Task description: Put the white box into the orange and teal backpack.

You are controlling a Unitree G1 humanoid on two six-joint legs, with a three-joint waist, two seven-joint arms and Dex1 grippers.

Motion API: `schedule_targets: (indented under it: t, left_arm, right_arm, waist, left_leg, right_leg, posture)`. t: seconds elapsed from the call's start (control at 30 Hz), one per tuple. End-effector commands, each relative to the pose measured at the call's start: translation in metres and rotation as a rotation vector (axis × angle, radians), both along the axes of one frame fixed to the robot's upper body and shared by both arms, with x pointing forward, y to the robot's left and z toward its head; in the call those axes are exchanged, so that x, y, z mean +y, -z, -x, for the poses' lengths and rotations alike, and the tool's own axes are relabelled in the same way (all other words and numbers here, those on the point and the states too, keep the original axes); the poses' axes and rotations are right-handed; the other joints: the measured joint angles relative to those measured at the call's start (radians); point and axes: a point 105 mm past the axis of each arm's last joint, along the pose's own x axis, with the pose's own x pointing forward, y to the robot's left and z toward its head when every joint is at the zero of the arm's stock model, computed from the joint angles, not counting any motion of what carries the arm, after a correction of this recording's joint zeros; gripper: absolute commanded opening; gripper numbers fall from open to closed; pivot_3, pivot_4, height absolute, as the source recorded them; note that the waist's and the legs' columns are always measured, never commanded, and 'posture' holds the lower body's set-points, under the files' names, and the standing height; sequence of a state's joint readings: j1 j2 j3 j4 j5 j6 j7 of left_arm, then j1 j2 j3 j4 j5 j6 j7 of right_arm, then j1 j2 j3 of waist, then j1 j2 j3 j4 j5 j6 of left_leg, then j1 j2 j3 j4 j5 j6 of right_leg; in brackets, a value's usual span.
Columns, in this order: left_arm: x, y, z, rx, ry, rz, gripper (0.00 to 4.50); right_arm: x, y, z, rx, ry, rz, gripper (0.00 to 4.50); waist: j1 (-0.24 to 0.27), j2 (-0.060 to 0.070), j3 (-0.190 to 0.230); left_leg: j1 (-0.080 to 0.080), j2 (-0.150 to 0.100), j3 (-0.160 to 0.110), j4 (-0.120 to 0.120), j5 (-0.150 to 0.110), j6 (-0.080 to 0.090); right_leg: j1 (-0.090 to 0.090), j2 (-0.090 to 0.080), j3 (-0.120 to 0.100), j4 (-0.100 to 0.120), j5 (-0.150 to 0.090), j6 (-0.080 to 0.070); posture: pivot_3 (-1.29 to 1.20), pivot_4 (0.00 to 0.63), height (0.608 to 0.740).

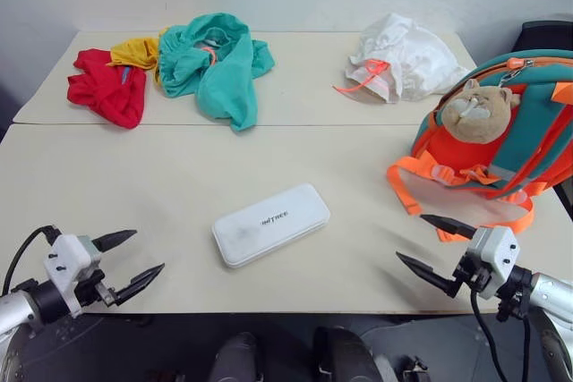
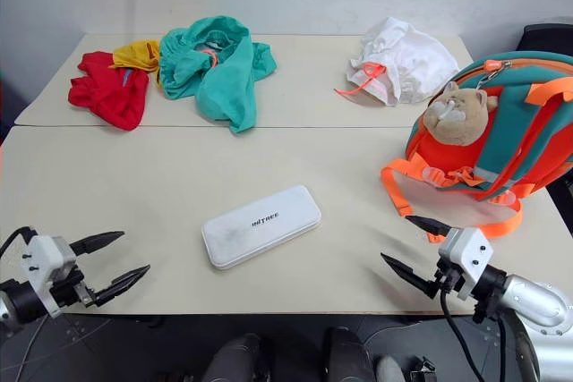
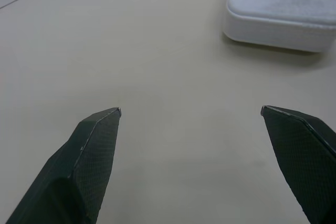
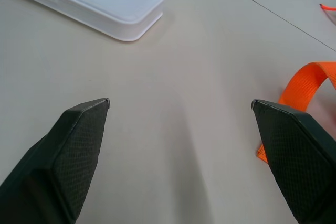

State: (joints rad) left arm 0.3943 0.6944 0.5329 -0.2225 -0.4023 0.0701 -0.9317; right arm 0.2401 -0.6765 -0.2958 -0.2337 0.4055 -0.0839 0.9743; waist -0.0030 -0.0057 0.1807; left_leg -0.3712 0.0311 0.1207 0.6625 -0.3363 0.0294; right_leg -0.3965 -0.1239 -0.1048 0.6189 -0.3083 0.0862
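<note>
Left eye view: flat white plastic box (image 1: 270, 224) lies at centre frame on the beige table (image 1: 134, 185); left gripper (image 1: 132, 261) and right gripper (image 1: 431, 249) hover at the lower corners, fingers spread, empty, angled inward. Orange and teal backpack (image 1: 501, 136) sits at right.

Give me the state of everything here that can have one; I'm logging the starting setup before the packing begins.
Flat white plastic box: closed, lying flat on the table, untouched.
Orange and teal backpack: standing at the table's right edge, straps trailing; zipper opening hard to judge.
White cloth bundle with orange cord: crumpled.
Teal garment: heaped.
Red garment: heaped.
Left gripper: open, empty.
Right gripper: open, empty.
</note>
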Motion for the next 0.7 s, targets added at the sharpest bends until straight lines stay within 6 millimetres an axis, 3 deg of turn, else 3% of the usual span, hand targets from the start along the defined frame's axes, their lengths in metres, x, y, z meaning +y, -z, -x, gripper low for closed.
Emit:
schedule_targets:
  t: [0.03,0.23,0.33,0.5,0.7]
  left_arm:
    - [0.0,-0.002,0.003,-0.013,0.003,-0.027,4.5]
    - [-0.005,-0.001,0.007,0.079,0.009,0.075,4.5]
    - [-0.013,0.002,0.006,0.165,0.024,0.101,4.5]
    - [-0.049,0.002,-0.004,0.131,0.069,0.14,3.31]
    - [-0.073,0.011,-0.017,0.139,0.083,0.147,1.35]
  right_arm:
    - [0.003,-0.008,0.0,-0.036,-0.031,0.018,4.44]
    - [0.011,-0.01,-0.008,-0.02,-0.049,-0.019,4.44]
    - [0.043,-0.027,-0.028,0.013,-0.074,-0.084,4.27]
    - [0.074,-0.022,-0.058,0.004,-0.094,0.012,2.84]
    - [0.084,-0.005,-0.085,-0.05,-0.105,0.097,0.67]
  waist:
    - [0.0,0.0,0.0]
    - [-0.001,0.0,0.0]
    - [-0.016,0.0,0.001]
    - [-0.022,0.002,0.002]
    - [-0.023,0.001,0.001]
  left_leg:
    - [0.0,0.0,0.0,0.0,0.0,0.0]
    - [0.0,0.0,0.0,0.0,0.0,0.0]
    - [0.0,0.001,0.0,0.0,0.001,0.001]
    - [0.0,0.0,-0.001,0.0,0.004,-0.006]
    - [-0.002,-0.002,-0.001,0.0,0.006,-0.002]
  right_leg:
    - [0.0,0.0,0.0,0.0,0.0,0.0]
    - [0.0,0.0,0.0,0.0,0.0,0.0]
    - [0.0,0.0,0.0,0.001,0.0,0.0]
    - [-0.001,-0.001,-0.002,0.001,-0.001,-0.001]
    - [-0.001,-0.001,-0.003,0.001,-0.001,-0.001]
  posture:
    - [0.0,0.15,0.74]
    - [0.0,0.15,0.74]
    - [0.0,0.15,0.74]
    - [0.0,0.15,0.74]
    - [0.0,0.15,0.74]
